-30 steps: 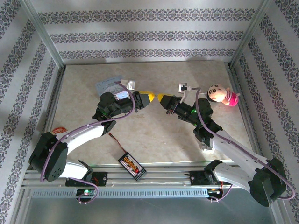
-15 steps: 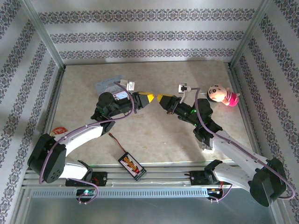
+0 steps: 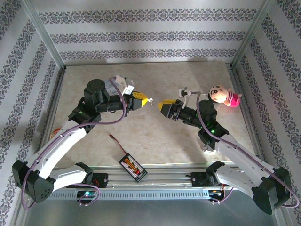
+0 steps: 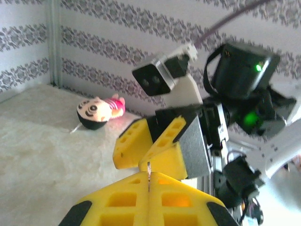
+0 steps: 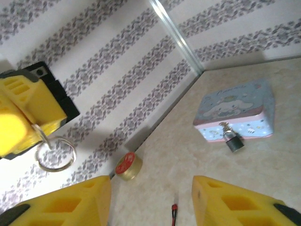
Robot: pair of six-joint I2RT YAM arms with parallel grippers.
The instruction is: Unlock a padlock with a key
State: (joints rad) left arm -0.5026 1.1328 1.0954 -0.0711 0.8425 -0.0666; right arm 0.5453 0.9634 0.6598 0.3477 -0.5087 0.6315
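Observation:
My left gripper (image 3: 142, 100) is raised above the table and shut on the key (image 3: 148, 99). In the left wrist view, the thin silvery key head (image 4: 149, 170) pokes out between the pressed yellow fingertips. Its wire ring (image 5: 74, 153) hangs under the left fingers in the right wrist view. Facing it a short gap away, my right gripper (image 3: 163, 104) is open with nothing between its fingers (image 5: 240, 202). The small dark padlock (image 5: 233, 141) hangs on the clasp of the light-blue cartoon tin (image 5: 235, 108) on the table, away from both grippers.
A small doll (image 3: 223, 96) lies at the back right. A black battery pack with wires (image 3: 131, 165) sits by the near edge. A tape roll with a red top (image 5: 128, 165) rests by the left wall. Patterned walls enclose the table.
The two grippers met tip to tip a second ago. Now the right gripper has opened and the left gripper has drawn back to the left and risen with the key.

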